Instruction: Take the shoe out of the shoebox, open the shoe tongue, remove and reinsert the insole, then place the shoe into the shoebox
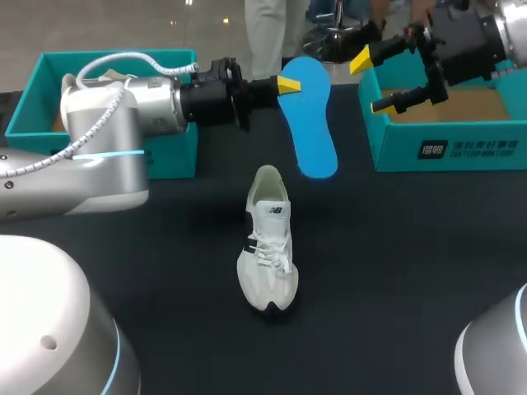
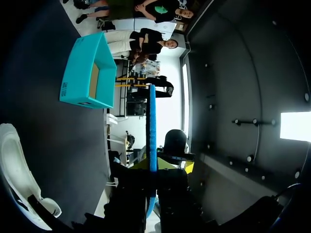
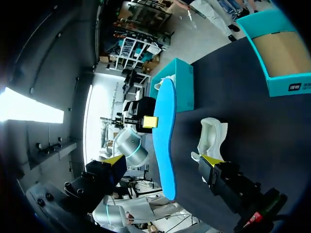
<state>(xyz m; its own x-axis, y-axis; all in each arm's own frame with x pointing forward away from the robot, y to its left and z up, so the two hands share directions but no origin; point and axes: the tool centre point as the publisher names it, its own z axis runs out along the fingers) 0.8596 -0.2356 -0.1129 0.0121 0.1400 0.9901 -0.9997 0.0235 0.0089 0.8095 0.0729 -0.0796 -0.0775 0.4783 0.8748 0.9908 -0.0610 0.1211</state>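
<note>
The dark table (image 1: 395,271) has a white sneaker (image 1: 268,239) standing on its sole at the middle, toe toward the near edge, with the left teal shoebox (image 1: 169,156) and the right teal shoebox (image 1: 445,148) at the far corners. The left gripper (image 1: 290,85) is clamped on one end of the blue insole (image 1: 313,123), held in the air beyond the sneaker. The right gripper (image 1: 370,82) hangs beside the insole by the right teal shoebox, fingers spread wide on nothing.
</note>
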